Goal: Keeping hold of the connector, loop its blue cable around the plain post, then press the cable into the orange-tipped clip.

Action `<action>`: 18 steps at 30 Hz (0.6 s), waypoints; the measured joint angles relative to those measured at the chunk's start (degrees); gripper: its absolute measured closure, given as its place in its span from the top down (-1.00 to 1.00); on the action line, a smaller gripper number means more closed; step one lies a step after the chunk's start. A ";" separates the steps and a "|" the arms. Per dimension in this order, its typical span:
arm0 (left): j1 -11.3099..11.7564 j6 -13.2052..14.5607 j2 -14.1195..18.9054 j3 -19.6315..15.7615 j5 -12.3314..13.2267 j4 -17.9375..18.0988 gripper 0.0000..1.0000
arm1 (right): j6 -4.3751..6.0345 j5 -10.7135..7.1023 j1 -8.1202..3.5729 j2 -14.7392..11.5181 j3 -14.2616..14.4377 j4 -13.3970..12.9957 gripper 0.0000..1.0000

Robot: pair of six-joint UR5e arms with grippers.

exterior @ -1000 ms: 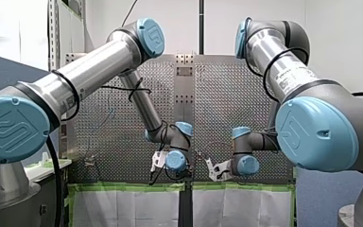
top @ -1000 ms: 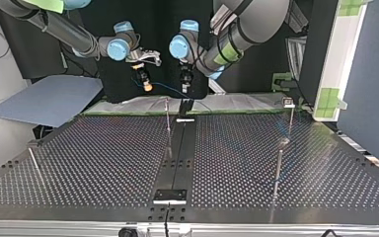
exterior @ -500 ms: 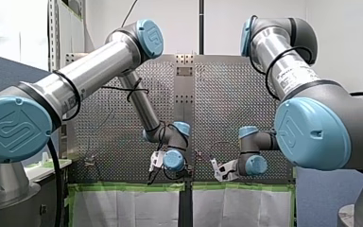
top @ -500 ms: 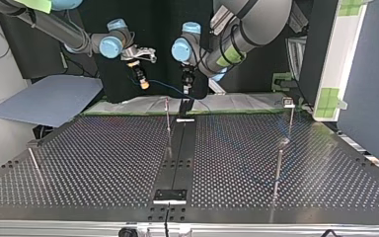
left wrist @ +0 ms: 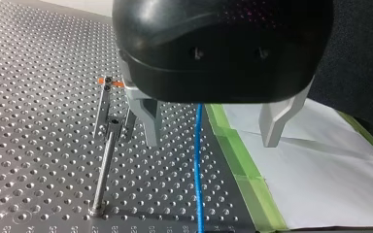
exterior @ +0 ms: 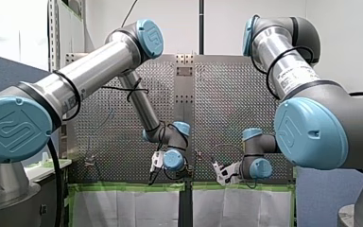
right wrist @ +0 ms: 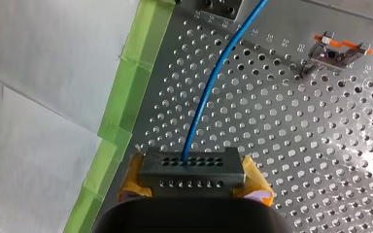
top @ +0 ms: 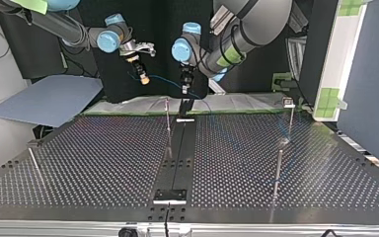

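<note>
Markings: the blue joint caps (exterior: 14, 127) on both arms carry an embossed emblem. A pale label (exterior: 290, 78) on my right arm's upper tube bears dark print that is too small to read. Small numerals (right wrist: 272, 38) are stamped along the edge row of the plate ahead of my right gripper, and they are not legible with any confidence. Surface: a perforated metal plate (left wrist: 39, 97), bordered by a strip of green tape (right wrist: 126, 92) with white paper (right wrist: 43, 73) beyond it. Room: a white wall (exterior: 227, 23) stands behind the arms in the front view. In the top view the background behind them is dark, with a blue-grey sheet (top: 44, 98) lying off the plate's edge. Task item: the connector (right wrist: 192, 167) is a grey metal block with two rows of small holes. It is pinched between the yellow pads (right wrist: 257, 187) of the right gripper (right wrist: 194, 182), which is closed firmly on it. The blue cable (right wrist: 209, 87) leaves the connector's upper row of holes and curves away ahead of that gripper over the plate. The orange-tipped clip (right wrist: 340, 48) stands ahead and to one side, apart from the cable. The left gripper (left wrist: 211, 143) has its metal fingers (left wrist: 148, 124) spread wide. The cable runs between them toward the plate's edge and touches neither. A slim metal post (left wrist: 104, 170) stands just beside one of these fingers, on the side away from the tape, with the clip on top of it.
</note>
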 joint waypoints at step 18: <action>0.21 -3.83 0.00 -0.03 3.27 1.83 1.00 | 2.46 -4.73 -0.73 -3.45 3.49 -4.86 -1.00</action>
